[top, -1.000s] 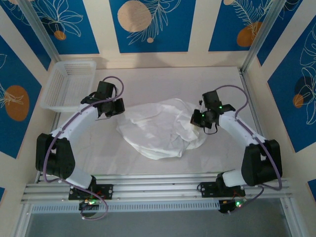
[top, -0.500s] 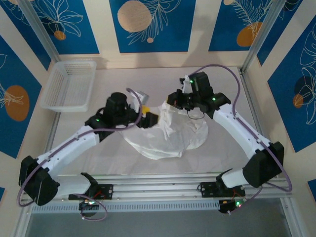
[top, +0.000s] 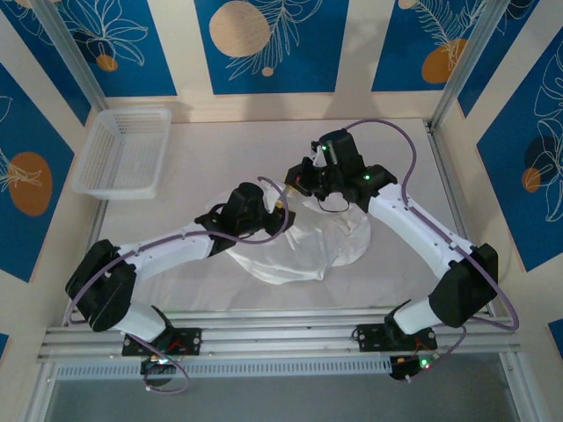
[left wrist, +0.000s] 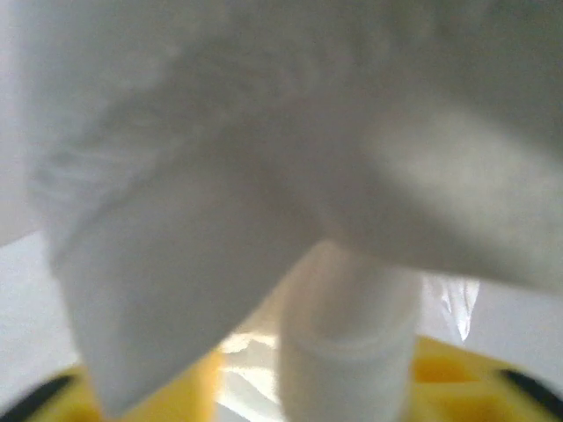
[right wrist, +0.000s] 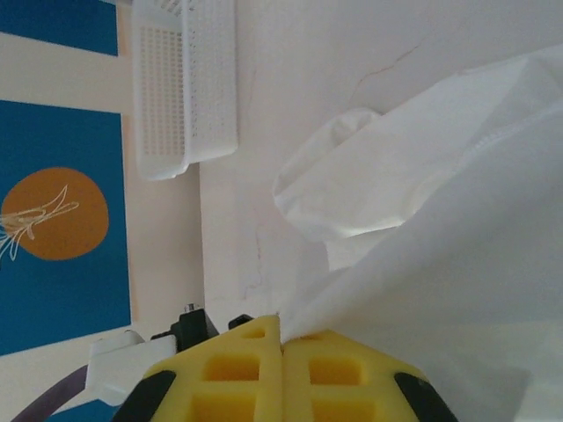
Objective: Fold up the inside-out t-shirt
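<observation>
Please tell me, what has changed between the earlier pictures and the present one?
Both arms swung inward over the plain white wrinkled cotton t-shirt. The left gripper moved right to its upper edge, and cloth is now draped over it. The right gripper moved left and slightly farther away, and is shut on a fold. The shirt's lower part and the white plastic mesh basket stayed put.

Left arm [top: 167, 251] and right arm [top: 413, 233]: white links, black joints, purple cables [top: 387, 122] looping alongside. Green LEDs [top: 365, 178] lit. Fingers [right wrist: 237, 378] yellow, blocky, recessed.
</observation>
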